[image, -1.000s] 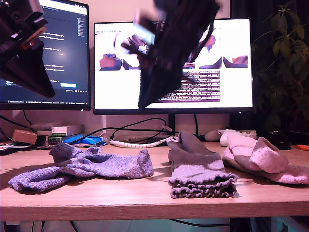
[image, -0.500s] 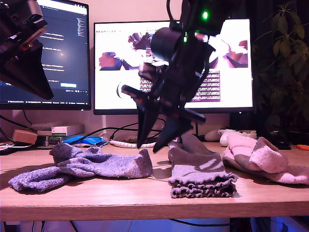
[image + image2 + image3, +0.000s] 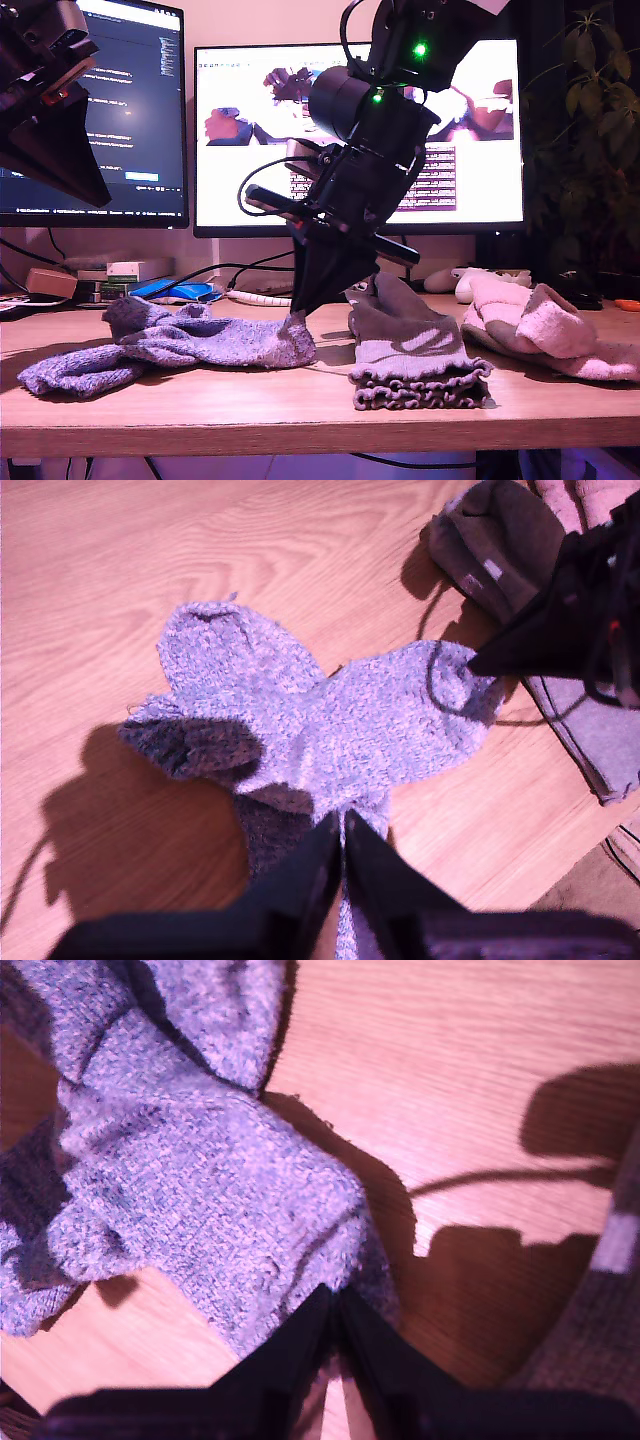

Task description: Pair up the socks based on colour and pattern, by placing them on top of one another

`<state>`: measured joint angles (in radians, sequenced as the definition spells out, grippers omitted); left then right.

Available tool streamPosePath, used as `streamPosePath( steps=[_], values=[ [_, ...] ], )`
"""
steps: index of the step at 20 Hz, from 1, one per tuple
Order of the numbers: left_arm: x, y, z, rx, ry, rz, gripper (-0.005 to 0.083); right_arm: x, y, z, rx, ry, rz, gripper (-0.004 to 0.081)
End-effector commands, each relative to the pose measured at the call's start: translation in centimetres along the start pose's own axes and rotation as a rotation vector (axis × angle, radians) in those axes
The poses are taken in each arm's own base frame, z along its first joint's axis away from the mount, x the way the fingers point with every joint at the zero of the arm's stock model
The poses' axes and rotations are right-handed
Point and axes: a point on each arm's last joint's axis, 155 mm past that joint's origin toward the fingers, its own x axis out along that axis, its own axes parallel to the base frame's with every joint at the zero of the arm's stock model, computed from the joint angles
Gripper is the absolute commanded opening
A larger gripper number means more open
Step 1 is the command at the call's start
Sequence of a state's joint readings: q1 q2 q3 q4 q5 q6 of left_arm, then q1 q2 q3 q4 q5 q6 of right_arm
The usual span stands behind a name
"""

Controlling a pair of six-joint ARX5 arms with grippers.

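**Desk:** What is in the middle of the frame?

**Photographer:** My second gripper (image 3: 298,312) reaches down to the wooden desk (image 3: 300,415), in front of a lit monitor (image 3: 485,120). Its fingers are pinched together on the right end of the blue-purple socks (image 3: 170,345). The second wrist view shows the tips (image 3: 335,1310) meeting right at the knit's border (image 3: 180,1180).

**Desk:** And the other arm?

**Photographer:** My first gripper (image 3: 100,190) hangs high at the exterior view's left, well above the desk. Its fingers (image 3: 342,845) are pressed together with nothing between them. From its camera the speckled knit (image 3: 300,720) spreads out below, with my second gripper (image 3: 478,665) touching one end.

**Desk:** Where does the rest of the laundry lie?

**Photographer:** The blue-purple socks lie in one rumpled heap towards the exterior view's left. The grey socks (image 3: 410,350) lie stacked just beside them at centre, frilly cuffs towards the camera. The pale pink socks (image 3: 545,325) are bunched at the exterior view's right, near the grey ones. All three heaps rest on the desk.
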<state>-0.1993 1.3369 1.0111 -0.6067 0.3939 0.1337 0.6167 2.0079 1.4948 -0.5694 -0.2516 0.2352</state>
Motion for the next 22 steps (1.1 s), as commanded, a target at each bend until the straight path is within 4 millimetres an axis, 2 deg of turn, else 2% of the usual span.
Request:
streamPosePath(
  steps=[1, 5, 9, 11, 15, 18, 20, 22],
  values=[
    [0.5, 0.3, -0.8, -0.013, 0.024, 0.005, -0.0014, -0.2, 0.5, 1.2, -0.013, -0.01, 0.003, -0.0012],
    [0.5, 0.6, -0.8, -0.013, 0.025, 0.022, -0.0014, -1.3, 0.8, 1.8, -0.043, -0.003, -0.012, -0.0012],
    [0.6, 0.9, -0.8, -0.012, 0.027, 0.034, -0.0013, -2.4, 0.5, 0.0, -0.088, 0.095, -0.035, -0.0012],
    [1.1, 1.1, -1.0, -0.015, 0.035, 0.033, -0.0013, -3.5, 0.5, -0.3, -0.117, 0.124, -0.051, -0.0012],
    [3.8, 1.6, -2.4, -0.044, 0.106, 0.005, -0.0013, -6.1, 0.5, 0.7, -0.162, 0.116, -0.096, -0.0012],
    [6.2, 1.4, -4.1, -0.067, 0.174, -0.033, 0.0001, -7.2, 0.8, 1.7, -0.173, 0.096, -0.101, -0.0012],
    [7.9, 1.5, -5.3, -0.083, 0.222, -0.041, 0.0048, -7.7, 0.7, 2.3, -0.188, 0.081, -0.119, -0.0012],
    [9.1, 2.1, -6.4, -0.09, 0.261, -0.026, 0.0145, -8.0, 0.7, 2.5, -0.194, 0.078, -0.123, -0.0012]
  ],
)
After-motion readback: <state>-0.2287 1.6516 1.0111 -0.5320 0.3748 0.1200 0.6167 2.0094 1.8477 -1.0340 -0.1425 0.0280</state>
